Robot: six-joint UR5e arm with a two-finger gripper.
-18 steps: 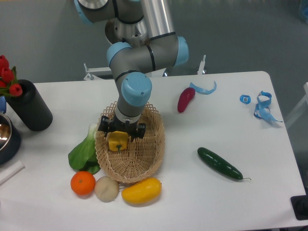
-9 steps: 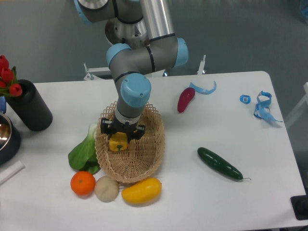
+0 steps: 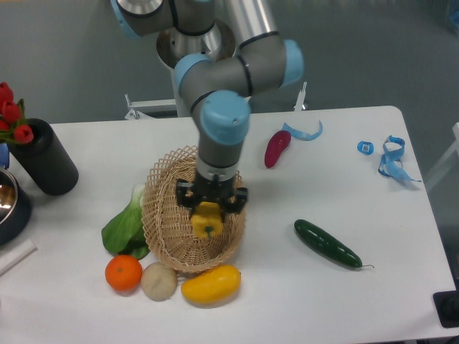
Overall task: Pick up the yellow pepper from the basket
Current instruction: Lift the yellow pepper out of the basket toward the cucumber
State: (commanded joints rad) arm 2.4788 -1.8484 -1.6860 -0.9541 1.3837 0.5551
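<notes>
The yellow pepper [image 3: 207,221] is small, blocky and bright yellow with a dark stem spot. My gripper [image 3: 210,212] is shut on the pepper from above, its dark fingers on either side of it. It holds the pepper over the right half of the oval tan wicker basket [image 3: 163,215]. The pepper no longer touches the basket floor. The arm's blue and grey wrist stands straight above the pepper.
A yellow-orange mango-like fruit [image 3: 210,284], a beige round fruit [image 3: 158,281] and an orange [image 3: 123,273] lie in front of the basket. Bok choy [image 3: 125,226] lies at its left. A cucumber [image 3: 327,244], a red-purple vegetable [image 3: 277,148], blue tape scraps [image 3: 391,159] and a black vase [image 3: 44,158] are also on the table.
The gripper has carried the yellow pepper to the right, from the basket's left-middle to just right of its middle. The arm's wrist has swung right with it.
</notes>
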